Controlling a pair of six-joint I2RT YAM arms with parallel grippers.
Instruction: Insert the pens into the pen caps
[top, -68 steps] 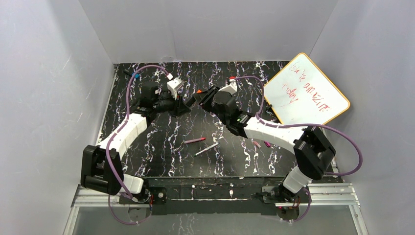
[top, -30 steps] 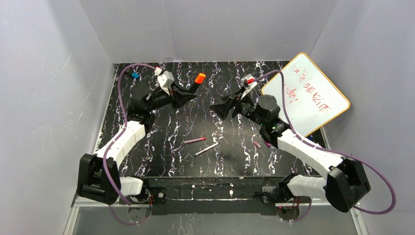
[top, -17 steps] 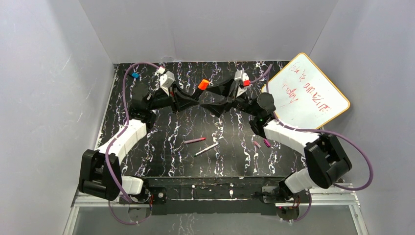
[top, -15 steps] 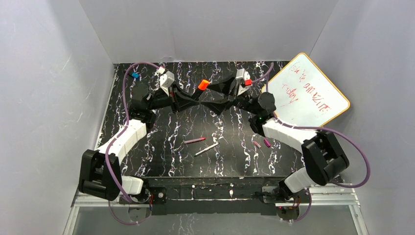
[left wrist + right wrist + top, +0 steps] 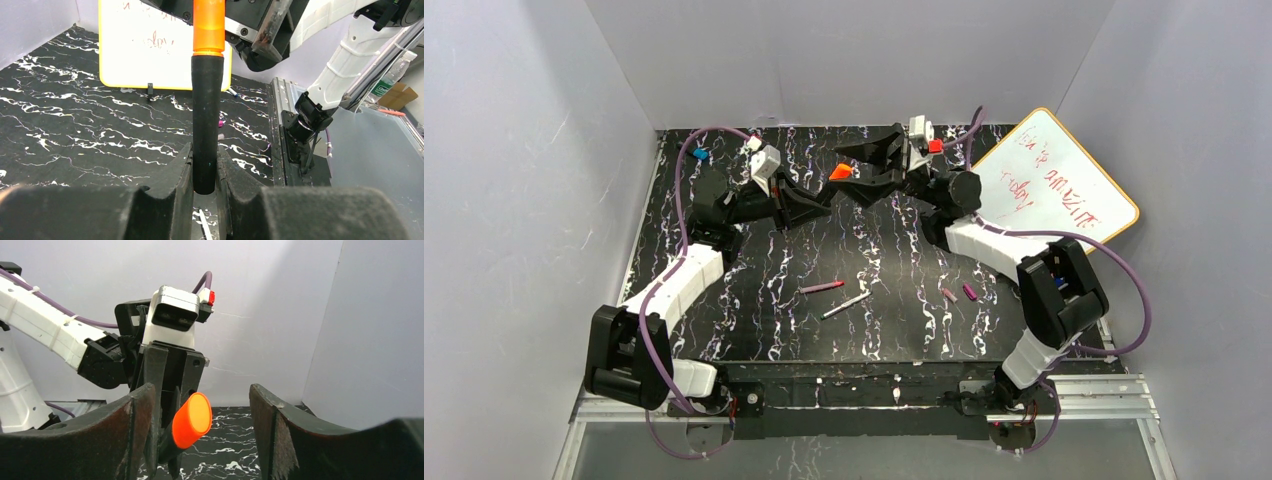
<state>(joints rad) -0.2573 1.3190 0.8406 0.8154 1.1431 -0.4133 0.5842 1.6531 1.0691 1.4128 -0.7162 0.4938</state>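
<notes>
The black marbled table (image 5: 754,320) carries the whiteboard (image 5: 1049,180), propped at its far right corner, and I place everything else by that board.

My two arms meet above the table just to the left of the whiteboard. My left gripper (image 5: 822,190) is clamped on the barrel of the black pen (image 5: 207,120), which points toward the board. My right gripper (image 5: 861,168) sits between that pen and the whiteboard. Its jaws are spread wide on either side of the pen's orange end and touch nothing.

The orange cap (image 5: 209,25) looks seated on the black pen. In the left wrist view its edge sits flush against the barrel, so I judge this pair done.

Two pairs are left. The magenta-purple pen (image 5: 821,287) and the white-grey pen (image 5: 846,305) lie side by side on the table, well to the left of the whiteboard and nearer my bases. The pinkish cap (image 5: 948,295) and the purple cap (image 5: 969,292) lie close together just below the whiteboard's near corner, well apart from those pens. Neither pen is capped yet.
</notes>
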